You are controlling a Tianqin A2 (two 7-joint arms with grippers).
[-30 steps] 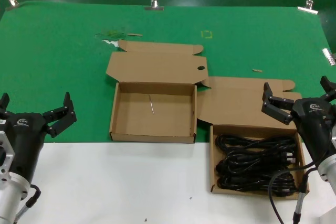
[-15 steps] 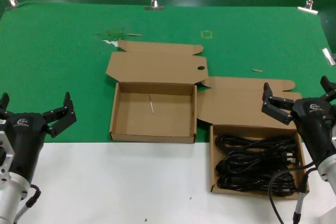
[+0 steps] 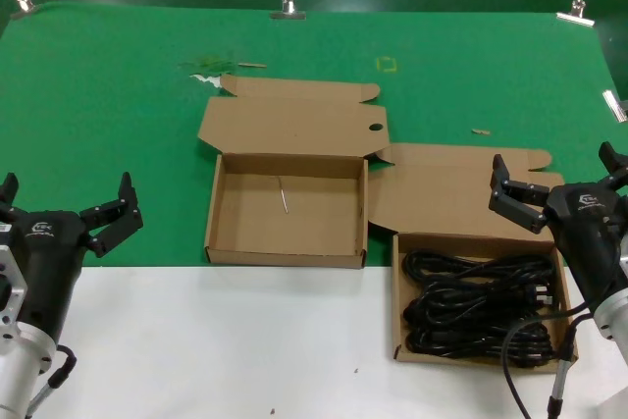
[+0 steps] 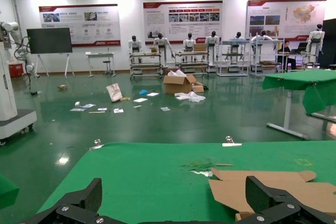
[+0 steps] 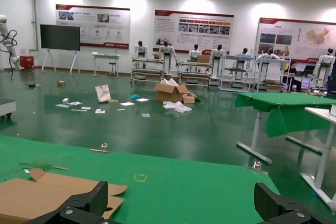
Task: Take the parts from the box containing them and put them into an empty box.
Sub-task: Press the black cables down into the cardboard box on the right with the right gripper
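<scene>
The cords [image 3: 478, 305] lie coiled in the full box [image 3: 396, 293], which sits on the white strip near the table's front edge, toward the front right corner. All appear to be in it, so the transfer has not begun. The empty box [image 3: 216, 205] stands just beside it toward the table's middle, lid folded back onto the green cloth [image 3: 108, 105]; only a thin pale sliver [image 3: 283, 193] lies on its floor. Both lids are open, likely to leave clear access from above.

The right gripper [image 3: 554, 183] hangs over the full box's far right side, jaws spread and holding nothing, pointing nearly level rather than down into it. The left gripper [image 3: 67, 205] waits near the table's left edge, jaws likewise spread and empty.
</scene>
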